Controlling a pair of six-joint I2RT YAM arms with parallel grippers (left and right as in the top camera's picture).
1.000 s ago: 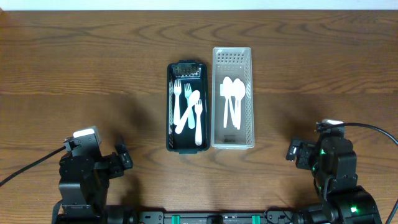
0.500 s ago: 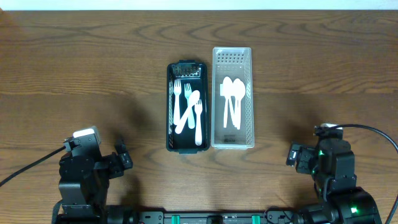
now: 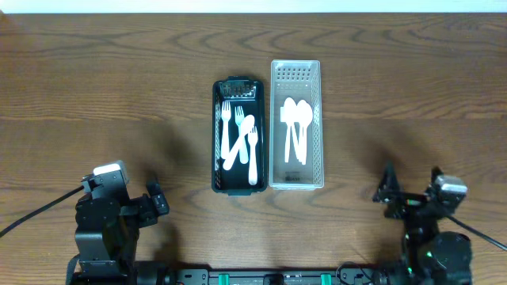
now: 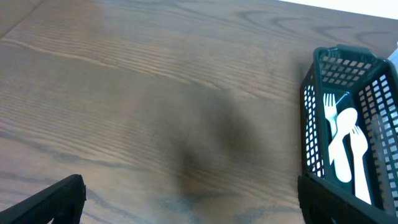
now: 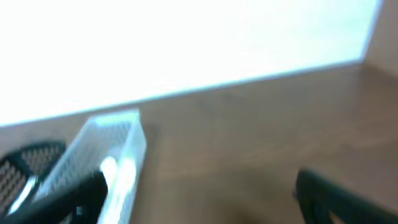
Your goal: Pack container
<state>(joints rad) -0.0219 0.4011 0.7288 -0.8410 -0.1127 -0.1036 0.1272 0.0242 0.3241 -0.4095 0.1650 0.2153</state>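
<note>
Left gripper (image 3: 155,202) and right gripper (image 3: 411,192) gape wide and empty, parked back, likely because forks (image 3: 238,131) lie in the dark basket (image 3: 215,158), spoons (image 3: 296,127) in the clear basket (image 3: 274,142).

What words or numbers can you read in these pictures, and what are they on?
None: no text can be read in any view.
White basket: a small dark spot at its near end may be a label, too small to read.
Dark basket: no writing shows.
White cutlery inside it: plain, no marks visible.
Right wrist view: too blurred to show any text.
</note>
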